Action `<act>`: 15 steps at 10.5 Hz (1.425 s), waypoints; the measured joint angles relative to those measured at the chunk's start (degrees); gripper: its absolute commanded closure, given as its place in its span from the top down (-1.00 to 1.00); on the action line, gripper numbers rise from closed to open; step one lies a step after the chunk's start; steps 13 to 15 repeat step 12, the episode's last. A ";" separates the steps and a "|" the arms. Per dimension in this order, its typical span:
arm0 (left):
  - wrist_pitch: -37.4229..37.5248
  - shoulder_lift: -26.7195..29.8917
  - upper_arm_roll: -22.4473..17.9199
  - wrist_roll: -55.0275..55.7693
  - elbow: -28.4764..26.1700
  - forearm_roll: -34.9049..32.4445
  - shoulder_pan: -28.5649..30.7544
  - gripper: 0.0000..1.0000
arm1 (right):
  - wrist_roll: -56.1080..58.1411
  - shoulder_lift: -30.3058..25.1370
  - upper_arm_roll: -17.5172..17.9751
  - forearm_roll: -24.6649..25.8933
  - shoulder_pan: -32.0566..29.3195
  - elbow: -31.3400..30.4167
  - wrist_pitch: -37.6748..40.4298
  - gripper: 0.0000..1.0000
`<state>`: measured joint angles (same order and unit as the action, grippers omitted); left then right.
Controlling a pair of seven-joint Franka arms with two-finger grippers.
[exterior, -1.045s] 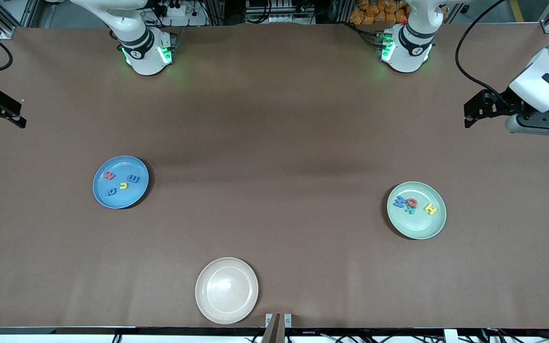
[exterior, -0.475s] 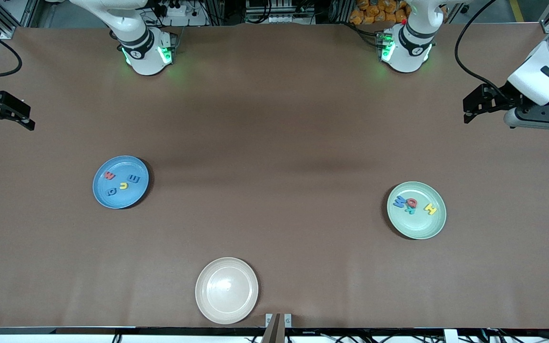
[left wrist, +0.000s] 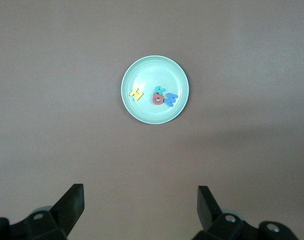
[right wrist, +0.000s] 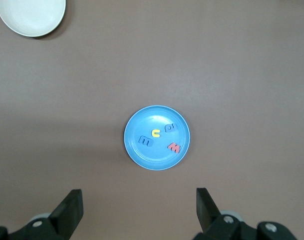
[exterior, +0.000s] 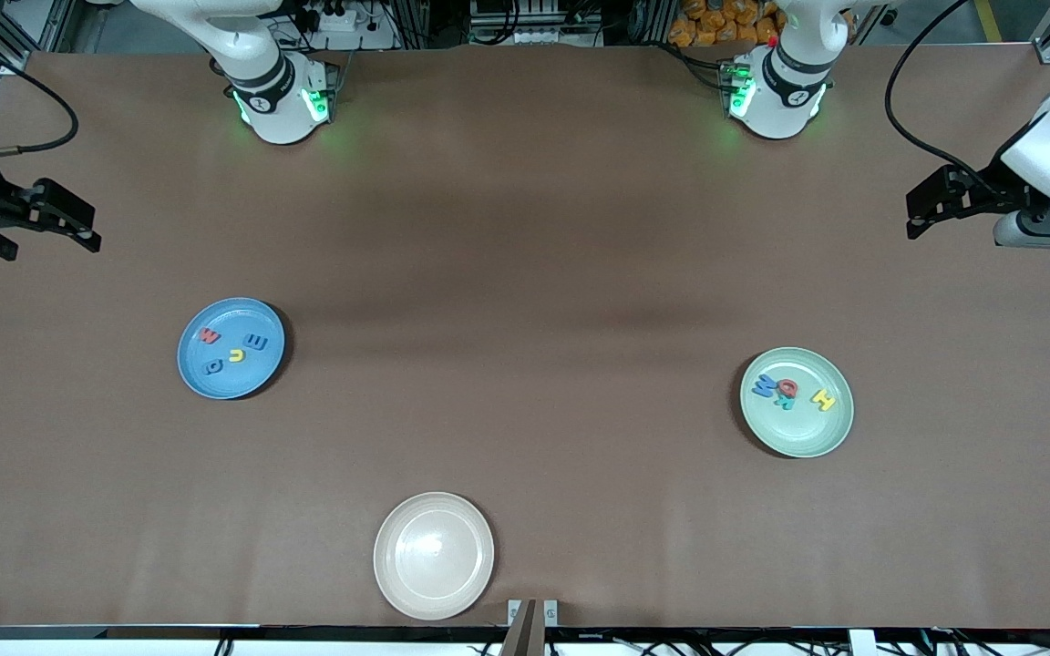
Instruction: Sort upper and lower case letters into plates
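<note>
The blue plate [exterior: 242, 383] toward the right arm's end holds several letters: a red one [exterior: 208, 335], a yellow one [exterior: 236, 354] and two blue ones [exterior: 255, 343]. It also shows in the right wrist view [right wrist: 156, 162]. The pale green plate [exterior: 808, 433] toward the left arm's end holds blue [exterior: 766, 384], red [exterior: 787, 387], teal and yellow [exterior: 823, 399] letters. It also shows in the left wrist view [left wrist: 155, 62]. My right gripper [exterior: 42, 220] [right wrist: 139, 202] and my left gripper [exterior: 944, 200] [left wrist: 140, 200] are open and empty, high over bare table at the two ends.
A cream-white plate [exterior: 434, 556] with nothing in it lies near the table's front edge, nearer to the front camera than both other plates. It also shows in the right wrist view [right wrist: 29, 15]. The brown table runs bare between the plates.
My right gripper has moved in from the table's end toward the middle. My left gripper has shifted slightly outward toward its end. Plates and letters have not moved.
</note>
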<state>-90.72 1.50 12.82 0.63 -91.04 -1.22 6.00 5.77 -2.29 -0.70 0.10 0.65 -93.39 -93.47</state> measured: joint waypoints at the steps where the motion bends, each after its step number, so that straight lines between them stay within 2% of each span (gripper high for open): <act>1: 0.00 0.00 0.04 0.00 0.00 0.00 -0.01 1.00 | 0.00 0.05 -1.31 0.08 0.81 0.00 -0.04 1.00; 3: 0.00 0.00 0.05 0.00 0.01 0.00 -0.02 1.00 | 0.03 0.09 -4.51 0.09 2.86 0.00 -0.07 1.00; 5: 0.00 0.00 0.05 0.00 0.03 0.00 -0.01 1.00 | 0.50 0.09 -5.17 0.10 2.91 0.00 -0.08 1.00; 15: 0.00 0.00 0.05 1.02 0.04 2.31 -0.01 1.00 | 1.49 0.13 -4.95 0.11 1.34 0.00 -0.08 1.00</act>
